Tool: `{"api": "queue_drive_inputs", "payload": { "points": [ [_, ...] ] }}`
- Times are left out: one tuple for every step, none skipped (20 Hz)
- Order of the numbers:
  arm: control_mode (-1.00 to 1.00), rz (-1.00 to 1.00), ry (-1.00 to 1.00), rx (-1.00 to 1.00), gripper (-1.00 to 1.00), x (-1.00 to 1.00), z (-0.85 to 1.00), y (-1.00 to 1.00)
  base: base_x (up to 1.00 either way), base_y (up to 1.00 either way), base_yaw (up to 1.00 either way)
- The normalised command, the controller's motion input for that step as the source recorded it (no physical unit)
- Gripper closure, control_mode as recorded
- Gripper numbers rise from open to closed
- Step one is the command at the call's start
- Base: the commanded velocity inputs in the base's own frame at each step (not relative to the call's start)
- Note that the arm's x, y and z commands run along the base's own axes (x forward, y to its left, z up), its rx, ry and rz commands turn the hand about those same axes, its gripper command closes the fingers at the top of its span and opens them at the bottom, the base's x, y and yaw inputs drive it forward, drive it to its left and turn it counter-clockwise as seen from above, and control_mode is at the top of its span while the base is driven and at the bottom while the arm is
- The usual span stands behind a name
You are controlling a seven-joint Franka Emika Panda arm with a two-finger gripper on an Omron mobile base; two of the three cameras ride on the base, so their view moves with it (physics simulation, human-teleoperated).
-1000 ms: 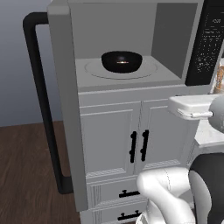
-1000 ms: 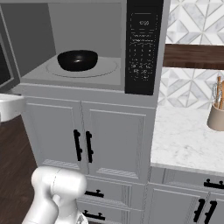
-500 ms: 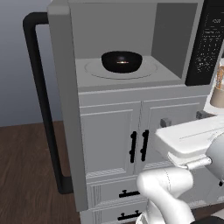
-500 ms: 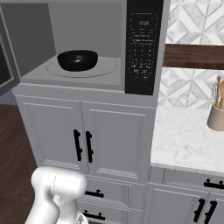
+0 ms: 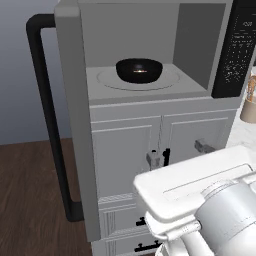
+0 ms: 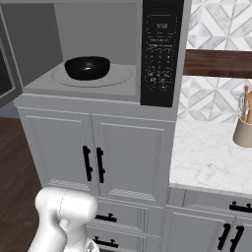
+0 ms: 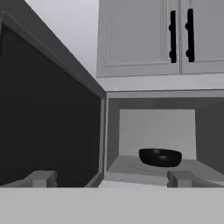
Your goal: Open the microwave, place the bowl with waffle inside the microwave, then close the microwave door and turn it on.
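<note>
The microwave (image 6: 160,49) stands with its cavity exposed above the grey lower cabinets. The microwave door (image 5: 75,125) is swung wide to the left, its long black bar handle (image 5: 47,115) facing outward. The black bowl (image 5: 139,70) (image 6: 87,68) rests on the round turntable inside. I cannot make out the waffle in it. My gripper (image 5: 179,152) hangs open and empty in front of the lower cabinets, below the cavity and pointing up at it. In the hand view the gripper (image 7: 111,178) frames the bowl (image 7: 160,157), with the door's dark window (image 7: 48,127) to the left.
Grey cabinet doors with short black handles (image 6: 93,165) sit under the microwave, drawers below them. A marble counter (image 6: 206,152) with a utensil holder (image 6: 244,129) lies to the right. Upper cabinets (image 7: 140,35) hang above the microwave. Dark wood floor (image 5: 30,200) spreads left.
The hand has dropped from beside the microwave's right edge to lower down, in front of the cabinet doors, and drawn nearer the left base camera. Bowl and door stayed put; jaws stayed open.
</note>
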Motion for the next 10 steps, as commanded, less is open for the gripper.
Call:
{"api": "queue_drive_inputs", "payload": {
  "points": [
    [-1.00, 0.00, -0.10, 0.00, -1.00, -0.48, 0.00, 0.50, 0.00, 0.00, 0.00],
    [-1.00, 0.00, -0.08, 0.01, -1.00, -0.51, 0.00, 0.34, 0.00, 0.00, 0.00],
    [-1.00, 0.00, -0.02, 0.00, -1.00, -0.69, 0.00, 0.29, 0.00, 0.00, 0.00],
    [-1.00, 0.00, 0.00, 0.00, -1.00, -0.64, 0.00, 0.32, 0.00, 0.00, 0.00],
    [-1.00, 0.00, 0.00, 0.00, -1.00, -0.59, 0.00, 0.41, 0.00, 0.00, 0.00],
    [-1.00, 0.00, 0.00, 0.00, -1.00, -0.60, 0.00, 0.20, 0.00, 0.00, 0.00],
    [-1.00, 0.00, 0.00, 0.01, -1.00, -0.69, 0.00, 0.14, 0.00, 0.00, 0.00],
    [-1.00, 0.00, -0.02, 0.03, -1.00, -0.81, 0.00, 0.04, 0.00, 0.00, 0.00],
    [-1.00, 0.00, -0.02, 0.02, -1.00, -0.83, 0.00, 0.06, 0.00, 0.00, 0.00],
    [-1.00, 0.00, -0.01, 0.00, -1.00, -0.74, 0.00, 0.25, 0.00, 0.00, 0.00]
  ]
}}
